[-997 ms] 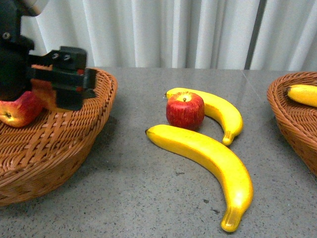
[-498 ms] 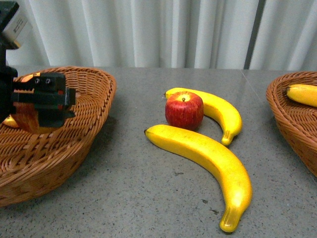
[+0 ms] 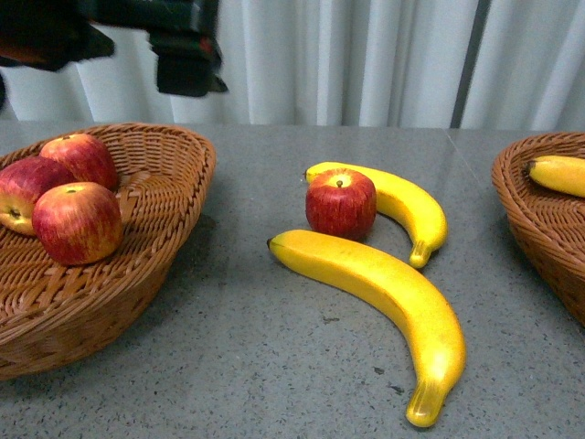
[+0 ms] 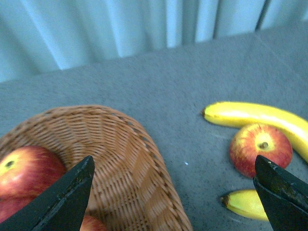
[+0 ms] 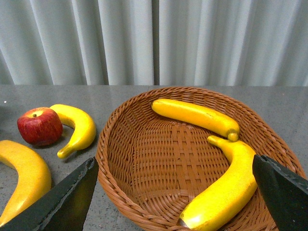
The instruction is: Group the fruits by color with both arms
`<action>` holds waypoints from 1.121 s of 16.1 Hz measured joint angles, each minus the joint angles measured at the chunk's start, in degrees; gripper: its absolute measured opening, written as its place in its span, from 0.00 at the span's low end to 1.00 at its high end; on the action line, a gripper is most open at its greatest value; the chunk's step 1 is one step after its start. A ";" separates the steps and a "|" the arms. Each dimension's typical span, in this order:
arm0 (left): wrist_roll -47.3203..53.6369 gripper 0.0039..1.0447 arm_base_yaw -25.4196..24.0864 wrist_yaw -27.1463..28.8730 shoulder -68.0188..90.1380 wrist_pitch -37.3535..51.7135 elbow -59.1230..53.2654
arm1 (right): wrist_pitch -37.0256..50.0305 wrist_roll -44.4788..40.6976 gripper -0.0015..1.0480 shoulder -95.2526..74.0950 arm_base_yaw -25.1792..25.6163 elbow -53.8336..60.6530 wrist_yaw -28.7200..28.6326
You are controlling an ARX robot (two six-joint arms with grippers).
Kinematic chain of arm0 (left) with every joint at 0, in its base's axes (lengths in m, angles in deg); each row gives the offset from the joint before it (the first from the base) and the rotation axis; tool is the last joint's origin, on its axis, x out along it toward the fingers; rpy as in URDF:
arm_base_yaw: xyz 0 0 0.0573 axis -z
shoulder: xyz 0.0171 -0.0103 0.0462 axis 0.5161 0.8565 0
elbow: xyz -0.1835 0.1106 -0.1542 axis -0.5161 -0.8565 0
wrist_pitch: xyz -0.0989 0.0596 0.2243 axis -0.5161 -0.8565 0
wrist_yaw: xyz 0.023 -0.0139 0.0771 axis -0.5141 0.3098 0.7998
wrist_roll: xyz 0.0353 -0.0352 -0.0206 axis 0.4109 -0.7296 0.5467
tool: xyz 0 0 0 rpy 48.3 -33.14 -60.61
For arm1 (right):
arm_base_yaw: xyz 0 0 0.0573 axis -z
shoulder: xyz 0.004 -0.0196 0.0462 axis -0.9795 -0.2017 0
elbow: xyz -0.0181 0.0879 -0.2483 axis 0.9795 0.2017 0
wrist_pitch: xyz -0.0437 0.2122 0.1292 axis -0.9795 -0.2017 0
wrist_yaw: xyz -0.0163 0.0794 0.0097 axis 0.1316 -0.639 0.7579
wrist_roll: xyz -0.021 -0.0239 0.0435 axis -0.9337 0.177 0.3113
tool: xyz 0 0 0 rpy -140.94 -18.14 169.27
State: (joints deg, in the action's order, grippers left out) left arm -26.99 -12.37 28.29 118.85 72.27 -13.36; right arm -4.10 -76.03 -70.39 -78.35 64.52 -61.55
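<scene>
Apple [image 3: 340,203] at counter [image 3: 247,366] middle, touching far banana [image 3: 402,206]; lies toward right edge from left claw [image 4: 173,166], apart, empty, above apple basket [image 3: 196,146]. Right claw [image 5: 174,163] likewise apart over banana basket [image 5: 108,130], judged farther off.

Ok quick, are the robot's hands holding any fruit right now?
Left hand: open, holding nothing.
Right hand: open, holding nothing.

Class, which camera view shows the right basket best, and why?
The right wrist view: nearly the whole basket and both bananas in it show. The front view crops it at the frame edge, with one banana end visible. The left wrist view misses it.
</scene>
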 joint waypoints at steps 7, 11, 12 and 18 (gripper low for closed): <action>9.22 0.94 7.69 -10.54 28.11 -3.52 24.63 | 0.02 0.00 0.94 0.00 0.00 0.00 0.00; 8.07 0.94 8.92 -11.58 33.18 -3.74 27.12 | 0.02 0.00 0.94 0.00 0.00 0.00 0.00; 7.78 0.94 8.96 -11.52 34.05 -4.31 27.39 | 0.02 0.00 0.94 0.00 0.00 0.00 0.00; 5.33 0.94 8.63 -12.26 36.41 -7.15 27.45 | 0.02 0.00 0.94 0.00 0.00 0.00 0.02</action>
State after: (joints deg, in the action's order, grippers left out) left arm -21.66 -3.74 16.03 155.26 65.12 14.10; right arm -4.08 -76.03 -70.39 -78.35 64.52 -61.53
